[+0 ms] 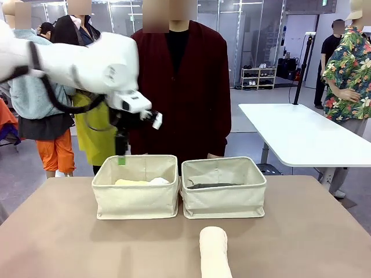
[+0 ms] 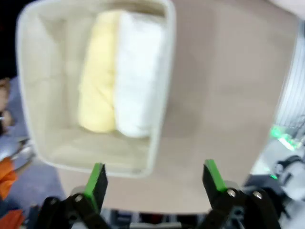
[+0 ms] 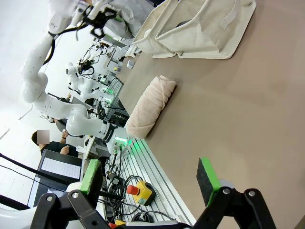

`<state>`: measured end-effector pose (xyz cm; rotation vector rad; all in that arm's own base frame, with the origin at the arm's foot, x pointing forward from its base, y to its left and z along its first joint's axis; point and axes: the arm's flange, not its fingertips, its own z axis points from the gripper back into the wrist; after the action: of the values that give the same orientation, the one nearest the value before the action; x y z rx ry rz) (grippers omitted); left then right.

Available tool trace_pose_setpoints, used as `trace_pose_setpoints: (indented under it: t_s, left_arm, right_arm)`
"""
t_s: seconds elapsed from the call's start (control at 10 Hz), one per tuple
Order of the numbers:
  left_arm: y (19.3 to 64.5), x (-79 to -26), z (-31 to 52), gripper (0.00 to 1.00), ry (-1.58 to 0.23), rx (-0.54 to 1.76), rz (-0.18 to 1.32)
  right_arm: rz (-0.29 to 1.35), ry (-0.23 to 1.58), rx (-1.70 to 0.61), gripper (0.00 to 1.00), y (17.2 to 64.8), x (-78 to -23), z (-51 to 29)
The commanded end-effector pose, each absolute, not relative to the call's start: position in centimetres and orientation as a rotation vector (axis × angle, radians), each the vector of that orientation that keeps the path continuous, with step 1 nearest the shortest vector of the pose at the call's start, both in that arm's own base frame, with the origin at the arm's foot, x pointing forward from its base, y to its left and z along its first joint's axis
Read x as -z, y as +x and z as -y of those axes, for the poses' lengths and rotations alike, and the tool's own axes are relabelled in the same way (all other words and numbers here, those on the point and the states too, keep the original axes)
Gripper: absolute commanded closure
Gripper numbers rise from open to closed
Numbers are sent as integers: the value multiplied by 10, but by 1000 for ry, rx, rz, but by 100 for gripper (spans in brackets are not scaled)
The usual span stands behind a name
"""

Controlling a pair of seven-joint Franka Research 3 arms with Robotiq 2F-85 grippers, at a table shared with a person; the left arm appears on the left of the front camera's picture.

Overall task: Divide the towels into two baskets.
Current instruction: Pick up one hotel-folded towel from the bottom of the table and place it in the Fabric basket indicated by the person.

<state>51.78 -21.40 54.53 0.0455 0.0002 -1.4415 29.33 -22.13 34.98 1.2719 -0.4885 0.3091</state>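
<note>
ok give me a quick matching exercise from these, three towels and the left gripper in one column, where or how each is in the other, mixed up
1. pale yellow towel
2. dark grey towel
3. cream-pink towel
4. left gripper

A. in the right basket
B. open, above the left basket
C. on the table, nearer the robot than either basket
D. in the left basket, beside the white towel

Pairs: 1-D, 2-A, 3-C, 4-B

Setting: robotics lab in an open hall.
Near edge: red emergency-stop button [image 3: 135,190] among cables [image 3: 112,165].
Far side: glass partitions [image 1: 249,29]; white worktable [image 1: 301,136] at right.
</note>
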Motion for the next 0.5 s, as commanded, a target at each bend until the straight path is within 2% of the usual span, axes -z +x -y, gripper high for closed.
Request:
trace_pose_setpoints:
  t_s: [0.0, 0.2, 0.4]
  left_arm:
    - [464, -560, 146, 0, -260, 1357, 40]
    - [441, -557, 94, 0, -482, 1271, 131]
    - [413, -550, 23, 0, -663, 1069, 292]
  right_arm:
    - [495, 1269, -328, 0, 289, -352, 220]
    - [495, 1269, -328, 0, 289, -352, 220]
    - [495, 1269, -328, 0, 289, -352, 220]
